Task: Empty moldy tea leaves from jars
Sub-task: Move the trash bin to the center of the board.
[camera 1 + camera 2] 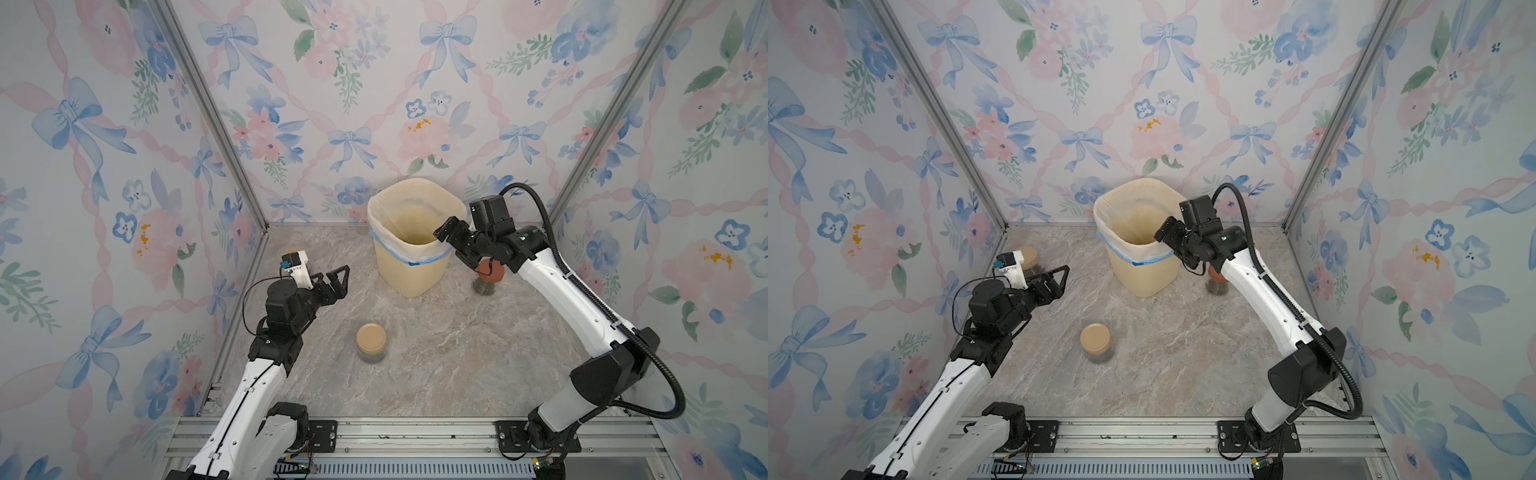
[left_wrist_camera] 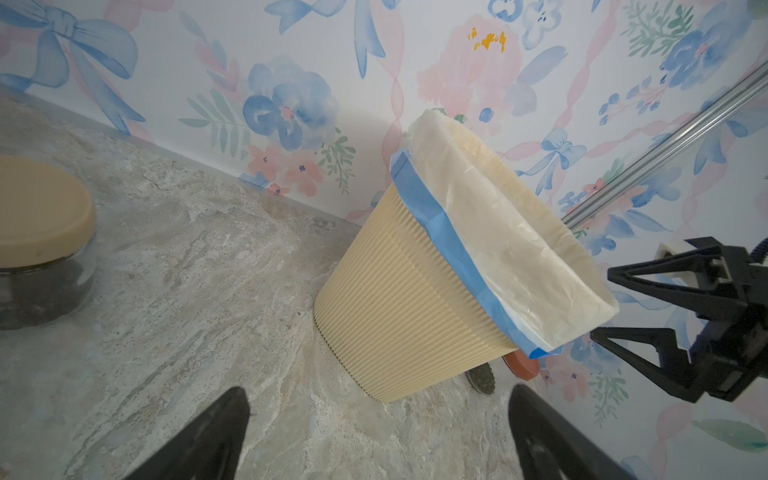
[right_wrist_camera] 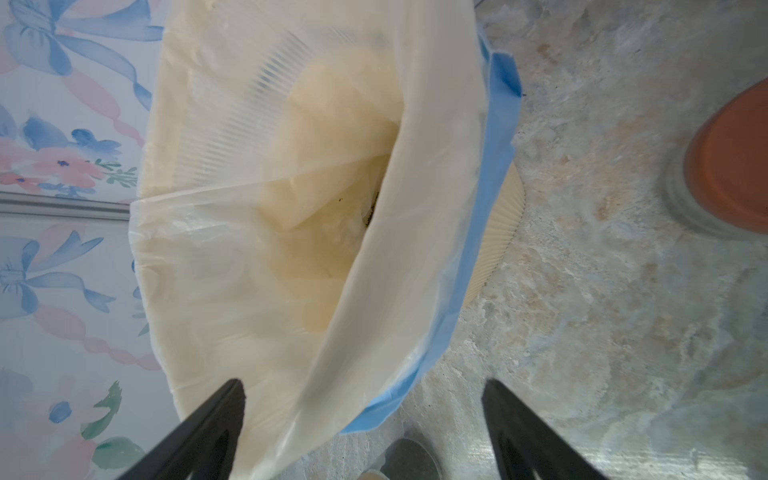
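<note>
move the open, empty right tool (image 1: pixel 458 246) to the liner at the right rim of the bin (image 1: pixel 409 274) on the bench (image 1: pixel 436 353); grip the liner's edge; leave the left tool (image 1: pixel 334 277) open, idle.

A tall cream ribbed plastic bin (image 1: pixel 409 274) stands upright on a grey-beige marble-patterned tabletop (image 1: pixel 436 374). A thin white translucent liner (image 1: pixel 386 224) folds over the bin's rim, and its blue hem (image 1: pixel 419 261) bands the outside. Behind the bin and to both sides rises wallpaper with blue bows and pink flowers (image 1: pixel 374 83), joined at silver metal corner posts (image 1: pixel 216 124). Well in front of the bin runs a slotted aluminium rail (image 1: pixel 415 434).
</note>
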`<state>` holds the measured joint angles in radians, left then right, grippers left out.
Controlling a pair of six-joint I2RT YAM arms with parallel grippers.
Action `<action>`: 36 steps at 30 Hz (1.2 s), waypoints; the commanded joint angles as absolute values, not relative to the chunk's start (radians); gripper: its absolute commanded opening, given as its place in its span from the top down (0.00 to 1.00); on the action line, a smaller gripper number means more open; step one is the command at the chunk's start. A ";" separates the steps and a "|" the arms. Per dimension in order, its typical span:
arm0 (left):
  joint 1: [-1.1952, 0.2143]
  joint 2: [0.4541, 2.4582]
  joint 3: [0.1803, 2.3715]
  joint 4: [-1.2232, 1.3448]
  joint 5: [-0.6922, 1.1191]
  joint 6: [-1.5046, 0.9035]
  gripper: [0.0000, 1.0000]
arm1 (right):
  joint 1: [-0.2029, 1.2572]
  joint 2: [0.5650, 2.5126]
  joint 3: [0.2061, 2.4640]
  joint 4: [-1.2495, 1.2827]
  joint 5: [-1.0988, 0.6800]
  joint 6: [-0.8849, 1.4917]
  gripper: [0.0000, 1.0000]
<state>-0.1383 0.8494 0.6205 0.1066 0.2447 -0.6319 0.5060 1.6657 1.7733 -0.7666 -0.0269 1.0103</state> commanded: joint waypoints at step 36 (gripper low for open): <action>-0.193 0.838 0.497 0.089 0.178 -0.529 0.02 | 0.419 2.130 2.542 -1.501 -0.196 0.978 0.75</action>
